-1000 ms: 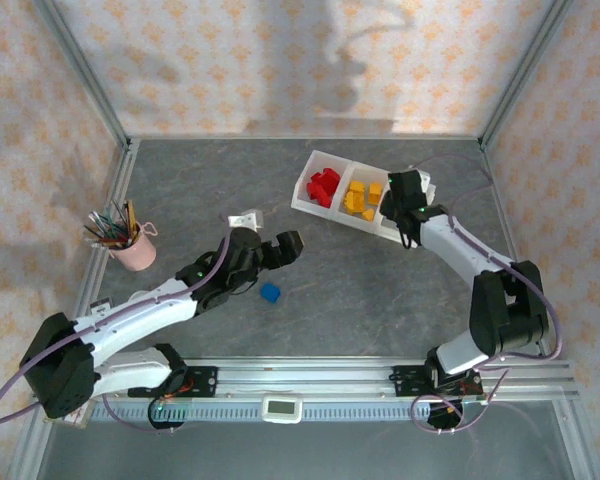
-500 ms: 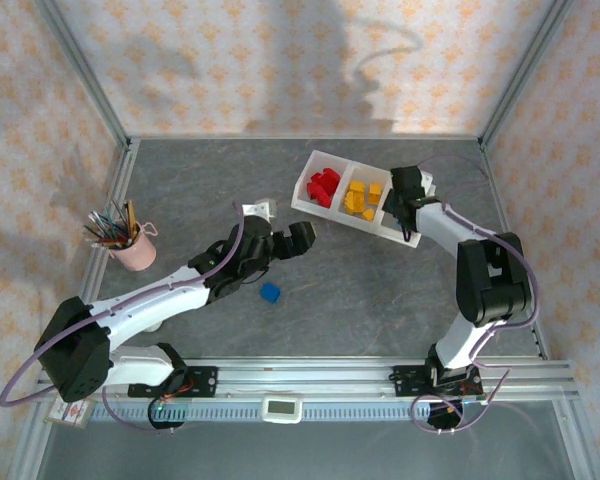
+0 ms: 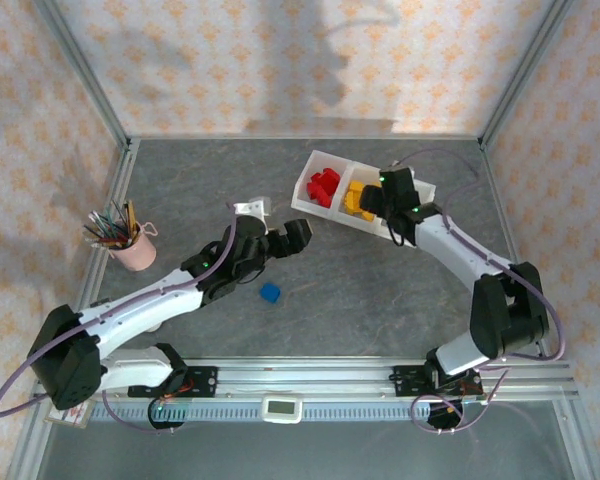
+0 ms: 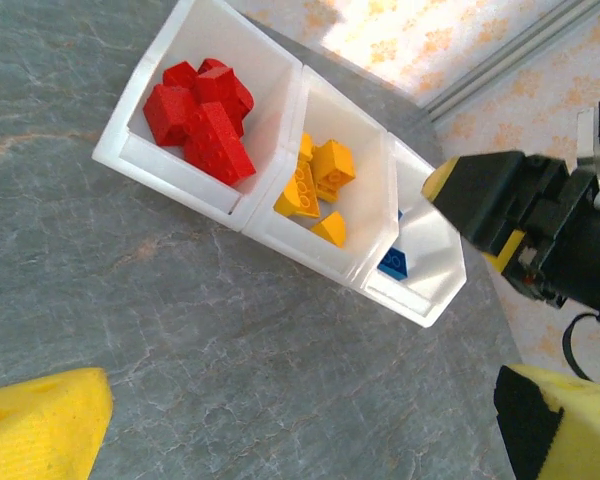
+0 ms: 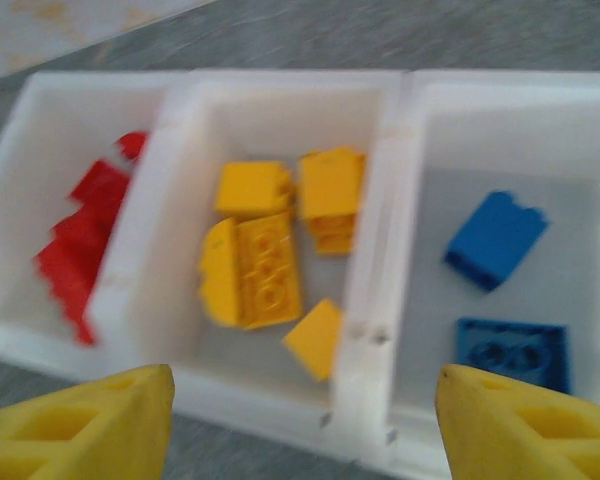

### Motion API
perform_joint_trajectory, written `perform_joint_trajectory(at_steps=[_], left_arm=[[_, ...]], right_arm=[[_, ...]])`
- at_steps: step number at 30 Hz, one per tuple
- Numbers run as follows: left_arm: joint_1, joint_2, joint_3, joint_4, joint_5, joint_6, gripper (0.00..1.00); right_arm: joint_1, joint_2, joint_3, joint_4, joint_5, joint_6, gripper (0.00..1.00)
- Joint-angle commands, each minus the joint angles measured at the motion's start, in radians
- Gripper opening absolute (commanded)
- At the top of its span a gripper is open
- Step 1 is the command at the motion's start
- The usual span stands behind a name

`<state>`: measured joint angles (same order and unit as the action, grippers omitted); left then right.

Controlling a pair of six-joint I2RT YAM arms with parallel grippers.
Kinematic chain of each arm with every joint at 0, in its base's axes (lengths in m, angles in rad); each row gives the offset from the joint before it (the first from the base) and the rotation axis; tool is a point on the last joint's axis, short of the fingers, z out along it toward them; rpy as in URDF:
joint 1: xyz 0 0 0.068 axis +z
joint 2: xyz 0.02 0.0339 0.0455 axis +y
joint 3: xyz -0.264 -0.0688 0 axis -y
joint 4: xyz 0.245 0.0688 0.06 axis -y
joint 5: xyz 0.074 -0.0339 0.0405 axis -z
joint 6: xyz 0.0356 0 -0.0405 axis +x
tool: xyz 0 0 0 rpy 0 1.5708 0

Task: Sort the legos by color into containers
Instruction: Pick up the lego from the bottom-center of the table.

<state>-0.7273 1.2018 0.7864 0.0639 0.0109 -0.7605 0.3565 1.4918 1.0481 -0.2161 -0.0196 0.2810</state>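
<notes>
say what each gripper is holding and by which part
Nothing is held: the left gripper and the right gripper are both open, with nothing between their fingers.

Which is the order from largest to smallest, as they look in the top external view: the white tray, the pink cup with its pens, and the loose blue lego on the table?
1. white tray
2. pink cup, pens included
3. blue lego

All three rest on the same table, so nearness to the camera hardly affects the ranking.
</notes>
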Motion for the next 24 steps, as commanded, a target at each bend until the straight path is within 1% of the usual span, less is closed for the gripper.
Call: perform_joint_trajectory(at_steps=[1, 11, 19, 24], left_arm=[[-0.011, -0.060, -0.027, -0.053, -0.057, 0.001, 0.99], [-0.009, -0.249, -0.123, -0.182, -0.168, -0.051, 0.99], [-0.008, -0.413, -0.173, -0.340, -0.259, -0.112, 0.99], [-0.008, -0.523, -0.191, -0.452, -0.315, -0.160, 0.99]], right_arm=[[0.054, -0.044, -0.039, -0.013, -0.038, -0.012, 0.71], [0.341, -0.059, -0.117, 0.004, 0.013, 0.045, 0.76], [0.565, 0.040, -0.128, 0.070, 0.006, 0.090, 0.82], [0.672, 0.122, -0.093, 0.103, 0.003, 0.117, 0.84]])
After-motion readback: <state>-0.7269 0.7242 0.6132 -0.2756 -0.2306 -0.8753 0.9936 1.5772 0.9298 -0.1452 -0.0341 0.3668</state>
